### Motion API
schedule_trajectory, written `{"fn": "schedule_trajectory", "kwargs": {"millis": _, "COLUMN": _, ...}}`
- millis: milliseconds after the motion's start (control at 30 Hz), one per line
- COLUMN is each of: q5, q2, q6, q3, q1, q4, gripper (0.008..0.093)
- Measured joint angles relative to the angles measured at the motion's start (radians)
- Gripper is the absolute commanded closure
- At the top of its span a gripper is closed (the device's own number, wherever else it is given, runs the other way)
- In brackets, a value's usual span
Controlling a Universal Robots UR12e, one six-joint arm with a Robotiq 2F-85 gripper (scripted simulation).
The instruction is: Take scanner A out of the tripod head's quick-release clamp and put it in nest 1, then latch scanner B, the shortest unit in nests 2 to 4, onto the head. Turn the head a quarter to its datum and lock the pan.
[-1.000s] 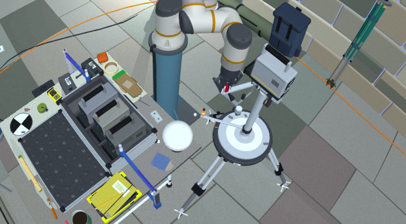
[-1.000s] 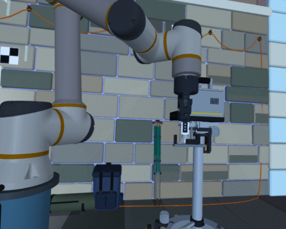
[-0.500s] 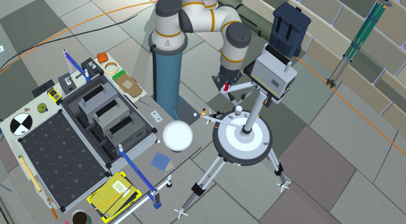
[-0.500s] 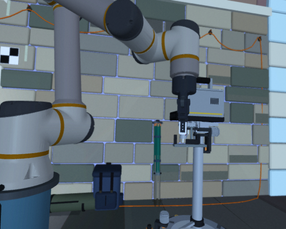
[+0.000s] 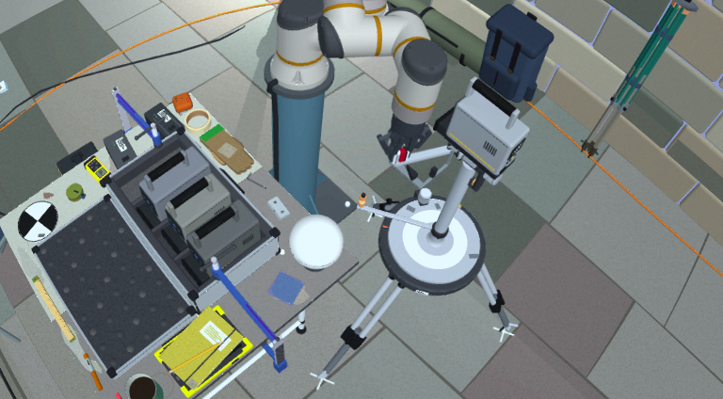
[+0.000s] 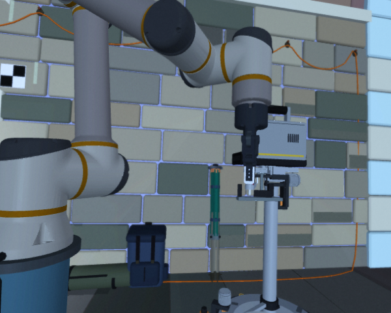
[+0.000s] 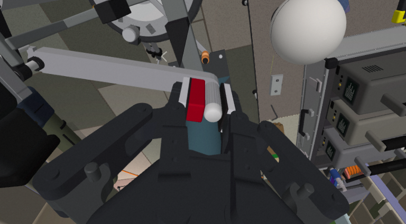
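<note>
Scanner A [image 5: 488, 137] [image 6: 283, 138], a grey box with a yellow stripe, sits clamped on the tripod head [image 6: 270, 188]. A grey lever arm [image 7: 113, 69] reaches out from the head toward me. I hold its end, a red tab [image 7: 195, 99] and a ribbed grey knob [image 7: 213, 102], in my closed gripper [image 5: 403, 156] [image 6: 249, 183] [image 7: 205, 96]. Three grey scanners [image 5: 200, 211] [image 7: 362, 111] stand in a row in the open case. The tripod's round base plate [image 5: 432, 248] lies below.
The open case [image 5: 154, 229] with its foam lid sits on the table left of the tripod. A white sphere [image 5: 315, 242] [image 7: 308, 27] stands at the table's near corner. A blue backpack [image 5: 514, 51] and a green tube lean by the brick wall.
</note>
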Motion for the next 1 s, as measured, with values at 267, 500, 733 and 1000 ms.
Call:
{"fn": "schedule_trajectory", "kwargs": {"millis": 267, "q5": 0.0, "q2": 0.0, "q6": 0.0, "q3": 0.0, "q1": 0.0, "q4": 0.0, "gripper": 0.0934}}
{"fn": "schedule_trajectory", "kwargs": {"millis": 500, "q5": 0.0, "q2": 0.0, "q6": 0.0, "q3": 0.0, "q1": 0.0, "q4": 0.0, "gripper": 0.0814}}
{"fn": "schedule_trajectory", "kwargs": {"millis": 733, "q5": 0.0, "q2": 0.0, "q6": 0.0, "q3": 0.0, "q1": 0.0, "q4": 0.0, "gripper": 0.0674}}
{"fn": "schedule_trajectory", "kwargs": {"millis": 1000, "q5": 0.0, "q2": -0.001, "q6": 0.0, "q3": 0.001, "q1": 0.0, "q4": 0.002, "gripper": 0.0514}}
